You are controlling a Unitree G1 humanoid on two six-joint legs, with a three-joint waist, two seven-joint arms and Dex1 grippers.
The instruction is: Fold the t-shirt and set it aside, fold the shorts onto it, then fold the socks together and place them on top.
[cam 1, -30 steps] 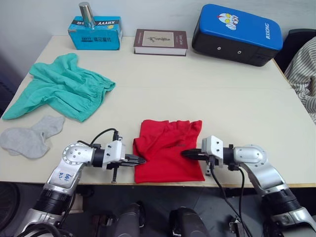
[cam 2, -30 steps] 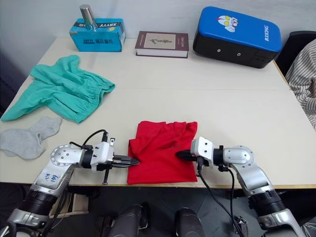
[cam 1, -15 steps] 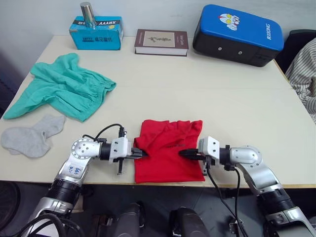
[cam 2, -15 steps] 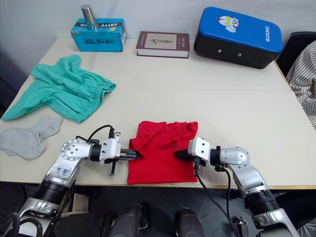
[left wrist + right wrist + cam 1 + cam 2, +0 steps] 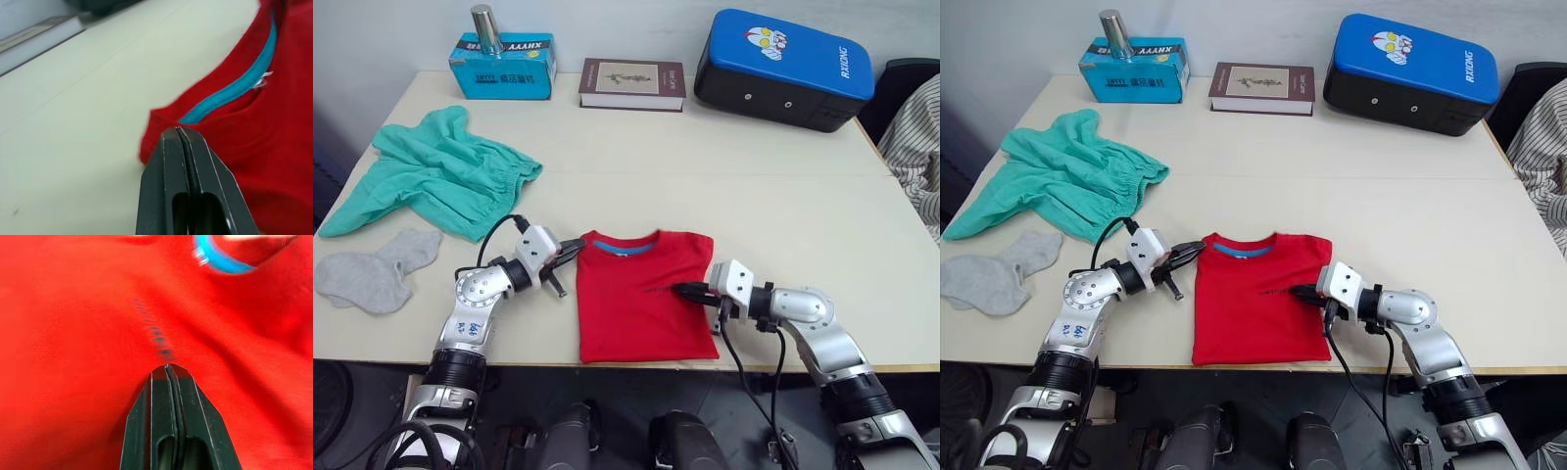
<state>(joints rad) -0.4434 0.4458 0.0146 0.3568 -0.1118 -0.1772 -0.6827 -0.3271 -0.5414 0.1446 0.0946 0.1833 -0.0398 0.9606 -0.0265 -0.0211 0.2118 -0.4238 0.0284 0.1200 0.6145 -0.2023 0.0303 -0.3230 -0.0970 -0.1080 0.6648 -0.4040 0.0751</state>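
Observation:
The red t-shirt [image 5: 641,304] lies flat as a folded rectangle near the table's front edge, collar with its blue strip [image 5: 234,93] at the far side. My left gripper [image 5: 576,245] is shut, its tips touching the shirt's far left corner [image 5: 151,142]; no cloth shows between the fingers. On the shirt's right half rests my right gripper [image 5: 680,290], also shut, tips down on the cloth [image 5: 98,333]. The teal shorts [image 5: 440,181] lie spread at the left. Just in front of them, by the left edge, lie the grey socks [image 5: 372,269].
Along the table's far edge stand a blue box [image 5: 504,65] with a metal cup [image 5: 486,27] on it, a dark book [image 5: 631,83] and a blue and black case [image 5: 783,67]. A person's striped sleeve [image 5: 915,147] shows at the right. Bare table [image 5: 754,206] lies behind the shirt.
The shirt's rumpled far side is now flat with the collar showing. My left gripper moved from the shirt's near left edge up to its far left corner. The right gripper hardly moved.

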